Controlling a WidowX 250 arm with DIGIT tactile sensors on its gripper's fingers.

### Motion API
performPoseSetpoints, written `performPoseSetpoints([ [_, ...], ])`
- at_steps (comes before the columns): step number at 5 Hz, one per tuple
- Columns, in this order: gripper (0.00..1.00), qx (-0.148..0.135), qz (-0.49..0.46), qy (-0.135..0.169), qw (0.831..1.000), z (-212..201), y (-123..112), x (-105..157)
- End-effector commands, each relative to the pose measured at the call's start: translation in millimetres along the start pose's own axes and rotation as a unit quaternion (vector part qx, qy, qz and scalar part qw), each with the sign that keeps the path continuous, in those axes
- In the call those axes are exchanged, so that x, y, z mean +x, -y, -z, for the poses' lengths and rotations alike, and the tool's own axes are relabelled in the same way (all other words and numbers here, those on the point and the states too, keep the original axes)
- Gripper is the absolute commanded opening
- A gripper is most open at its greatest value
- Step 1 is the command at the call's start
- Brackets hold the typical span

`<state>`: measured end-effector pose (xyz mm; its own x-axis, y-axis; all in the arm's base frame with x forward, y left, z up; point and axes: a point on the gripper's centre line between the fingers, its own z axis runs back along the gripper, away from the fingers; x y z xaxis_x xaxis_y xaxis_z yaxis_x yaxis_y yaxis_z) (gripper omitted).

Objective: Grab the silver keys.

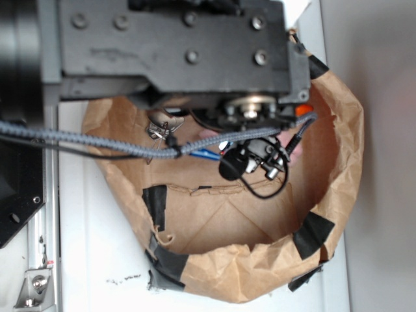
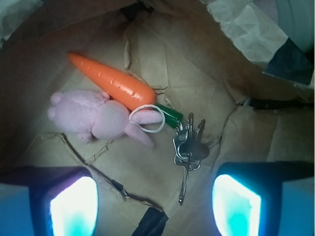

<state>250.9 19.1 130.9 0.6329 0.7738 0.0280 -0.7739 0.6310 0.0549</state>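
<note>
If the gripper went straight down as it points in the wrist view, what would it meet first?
Most likely the brown paper floor between its open fingers, with the silver keys just right of centre. The gripper holds nothing; depth is unclear.

A dark metal robot arm fills the top of the frame, bolts showing on its flat plates. Under it sits a brown paper bag, its rolled rim patched with black tape at lower left and lower right. A braided grey cable runs from the left edge across the bag's mouth to a black camera unit hanging at centre. Small shiny silver keys show at the bag's upper left. The bag rests on a white counter.
</note>
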Motion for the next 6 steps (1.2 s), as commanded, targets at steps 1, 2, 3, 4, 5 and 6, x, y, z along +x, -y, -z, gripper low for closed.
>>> performPoseSetpoints([
  [1,1.0,-0.024,-0.027,0.033,0.999,20.5,-17.7,-10.6],
  [2,1.0,-0.011,-0.028,0.034,0.999,27.3,-22.3,-15.8],
  [3,1.0,-0.011,-0.028,0.034,0.999,27.3,-22.3,-15.8],
  [4,1.0,-0.011,-0.028,0.034,0.999,27.3,-22.3,-15.8],
  [5,1.0,-0.011,-0.028,0.034,0.999,27.3,-22.3,-15.8],
  [6,1.0,-0.011,-0.028,0.034,0.999,27.3,-22.3,-15.8],
])
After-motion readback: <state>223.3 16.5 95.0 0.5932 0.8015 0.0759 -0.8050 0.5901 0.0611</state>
